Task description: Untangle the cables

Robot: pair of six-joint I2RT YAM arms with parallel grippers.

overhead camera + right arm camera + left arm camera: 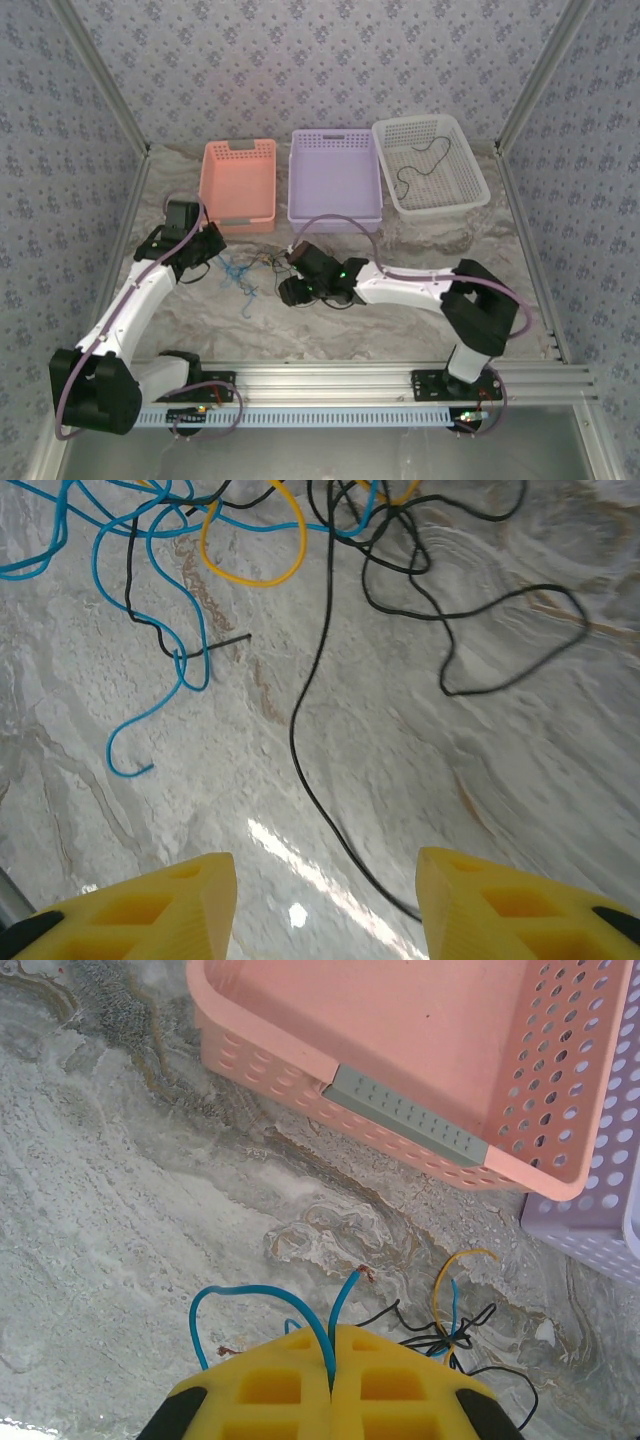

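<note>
The left jaws are pressed together on the blue cable (346, 1295), which comes up out of the seam between the two yellow fingers (275, 1385) and ends in a bare tip just ahead of them; a second blue loop arches over to the left of the same seam. To their right on the marble worktop (120, 1210), a small knot (455, 1336) of black, blue and yellow strands lies close by, apart from the fingers. Beyond stand the pink basket (400, 1040) and a corner of the purple basket (600, 1210). The right jaws stand apart and hold nothing. A black cable (310, 770) runs along the worktop from the tangle and passes into the gap between the right fingers (180, 905), touching neither. The blue strands (150, 580) and a yellow loop (250, 577) lie farther ahead of them. From above, the tangle of cables (245, 272) sits between the two arms' wrists, near the front of the pink basket. Another black cable (420, 165) lies inside the white basket (440, 120).
</note>
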